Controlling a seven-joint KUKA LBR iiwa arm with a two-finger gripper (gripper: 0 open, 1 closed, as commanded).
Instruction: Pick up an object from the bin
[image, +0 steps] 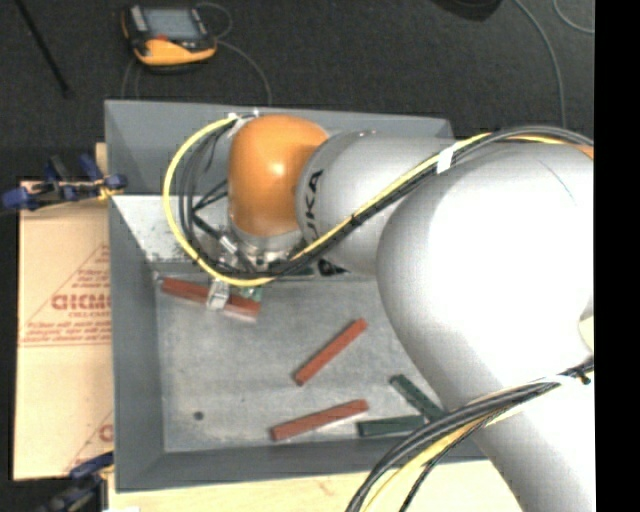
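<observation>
My gripper (218, 296) is low in the bin's upper left part, with a light metal fingertip showing right on a red-brown flat stick (185, 290) that lies there. The stick runs from left to lower right, and its right end (241, 311) shows past the fingertip. The orange cover hides the rest of the gripper, so whether the fingers close on the stick cannot be made out.
A second red-brown stick (330, 351) lies slanted mid-bin and a third (318, 420) lies near the front wall. Two dark green sticks (412, 395) (385, 428) lie at the lower right, partly under the arm, which covers the bin's right side.
</observation>
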